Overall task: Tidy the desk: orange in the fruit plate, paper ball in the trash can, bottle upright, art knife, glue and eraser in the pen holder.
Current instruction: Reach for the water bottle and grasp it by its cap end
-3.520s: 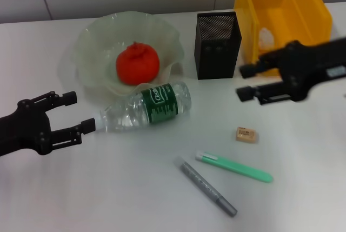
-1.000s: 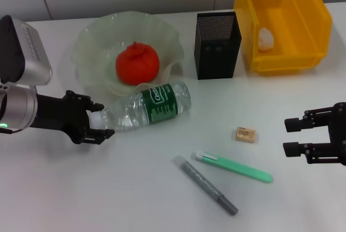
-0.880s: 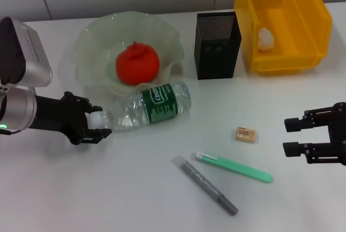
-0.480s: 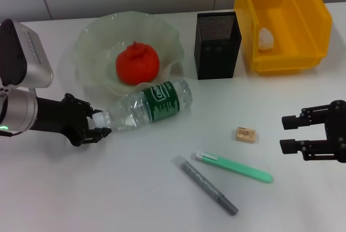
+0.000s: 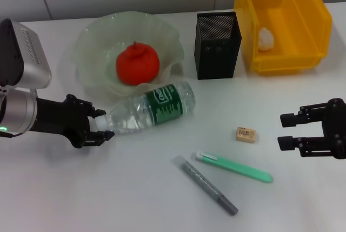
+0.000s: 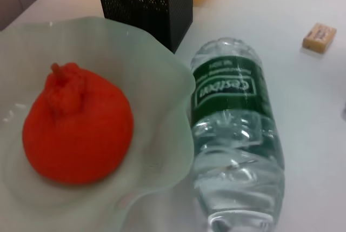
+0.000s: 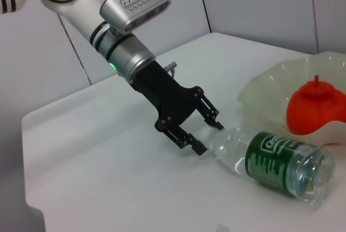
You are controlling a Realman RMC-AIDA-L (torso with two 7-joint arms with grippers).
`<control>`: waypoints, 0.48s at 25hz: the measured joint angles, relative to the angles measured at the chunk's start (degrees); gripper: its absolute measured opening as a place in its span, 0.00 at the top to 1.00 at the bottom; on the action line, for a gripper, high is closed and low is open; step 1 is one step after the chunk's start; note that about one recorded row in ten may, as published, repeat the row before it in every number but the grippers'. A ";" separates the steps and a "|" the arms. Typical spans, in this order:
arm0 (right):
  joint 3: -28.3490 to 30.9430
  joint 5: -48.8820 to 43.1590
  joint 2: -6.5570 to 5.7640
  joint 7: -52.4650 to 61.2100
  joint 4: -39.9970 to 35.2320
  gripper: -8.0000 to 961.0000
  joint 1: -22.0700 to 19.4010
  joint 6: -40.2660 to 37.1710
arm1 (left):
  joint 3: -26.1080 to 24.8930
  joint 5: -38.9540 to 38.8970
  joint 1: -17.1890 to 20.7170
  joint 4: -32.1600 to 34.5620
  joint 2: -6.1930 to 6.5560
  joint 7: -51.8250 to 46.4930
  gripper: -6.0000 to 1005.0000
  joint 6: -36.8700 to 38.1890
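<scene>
A clear water bottle [image 5: 154, 110] with a green label lies on its side in front of the fruit plate [image 5: 92, 42]; it also shows in the left wrist view [image 6: 238, 129] and the right wrist view [image 7: 275, 159]. My left gripper [image 5: 100, 127] is half open around the bottle's capped neck, as the right wrist view [image 7: 208, 134] shows. The orange [image 5: 137, 63] sits in the plate. The paper ball [image 5: 265, 37] lies in the yellow bin [image 5: 313, 21]. The eraser [image 5: 246, 134], the green art knife [image 5: 233, 167] and the grey glue stick [image 5: 208, 185] lie on the table. My right gripper [image 5: 285, 130] is open, right of the eraser.
The black mesh pen holder [image 5: 217, 44] stands upright between the plate and the yellow bin. The plate's wavy rim [image 6: 162, 64] almost touches the bottle's side. The table top is white.
My left gripper has closed partway around the bottle's neck, and the bottle's far end has shifted a little up and right. My right gripper has moved down and to the right.
</scene>
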 joint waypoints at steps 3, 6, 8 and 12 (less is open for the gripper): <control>-0.05 -0.06 0.00 0.00 0.23 0.43 0.04 0.32 | 0.37 -0.32 0.04 0.00 0.02 0.01 0.49 0.00; -0.03 -0.08 -0.02 0.00 0.25 0.43 0.07 0.37 | 0.45 -0.40 -0.01 0.00 0.03 0.03 0.45 -0.01; -0.02 -0.08 -0.04 0.00 0.25 0.43 0.06 0.37 | 0.45 -0.41 -0.01 0.00 0.03 0.03 0.42 -0.17; -0.05 -0.08 -0.07 0.00 0.25 0.43 0.20 0.46 | 0.24 -0.71 -0.03 0.00 -0.01 0.06 0.36 -0.41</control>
